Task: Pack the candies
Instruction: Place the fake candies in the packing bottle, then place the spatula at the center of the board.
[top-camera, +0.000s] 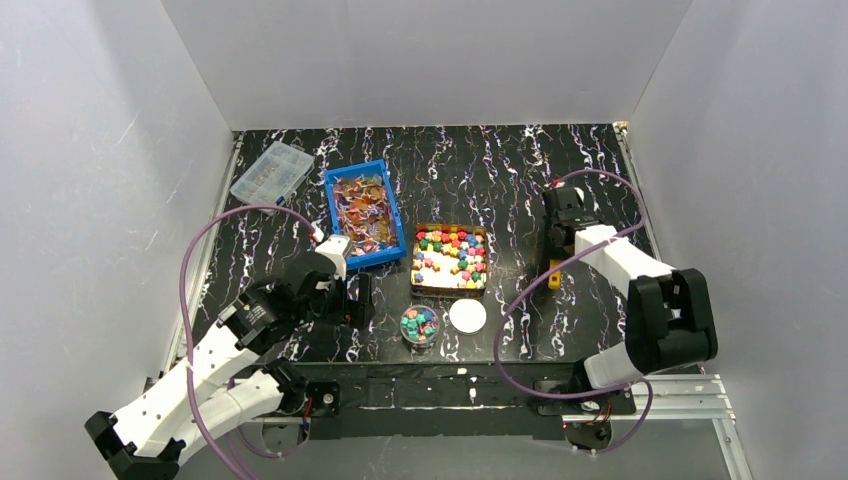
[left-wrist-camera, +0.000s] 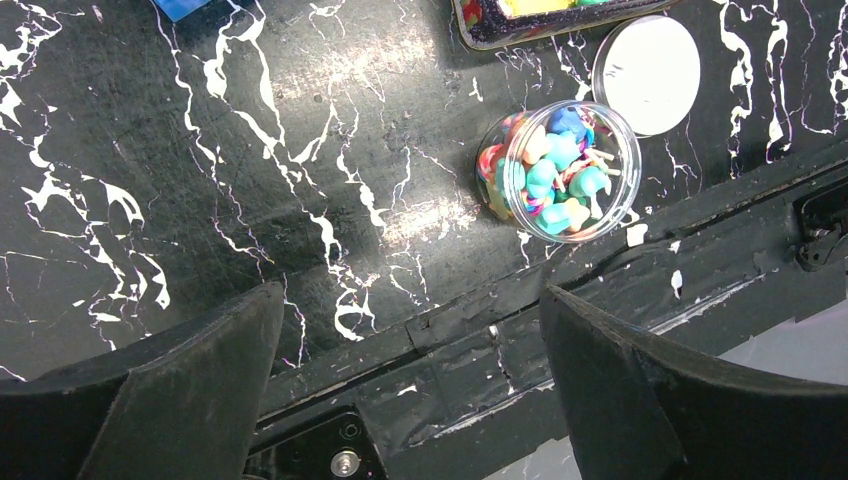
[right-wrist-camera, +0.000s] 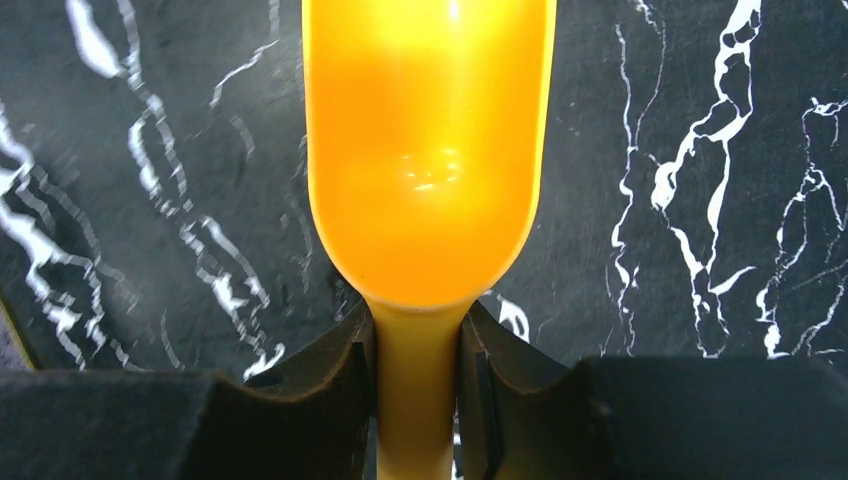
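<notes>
**Near edge of the worktop (top-camera: 500, 180), centre.** A clear round jar (top-camera: 420, 326) holds a heap of rounded candies (left-wrist-camera: 556, 172) in blue, pink, yellow and green. A white round lid (top-camera: 467, 316) lies flat just beside the jar, on its right.

**Left of the jar.** The left gripper (left-wrist-camera: 410, 385) hangs over bare worktop with its jaws spread wide and nothing between them.

**Just beyond the jar and lid.** A rectangular tin (top-camera: 413, 262) carries loose candies (top-camera: 452, 250) of many colours, spread across its floor.

**Toward the right edge, level with the tin.** The right gripper (right-wrist-camera: 418, 400) is clamped on the handle of an orange scoop (right-wrist-camera: 430, 150). The scoop's bowl is held over bare worktop.

**Beyond the tin, to its left.** A blue bin (top-camera: 332, 203) contains wrapped candies (top-camera: 362, 212), shiny orange and purple.

**Far-left corner.** A clear compartment box (top-camera: 271, 171) lies there; its contents are too small to tell.
</notes>
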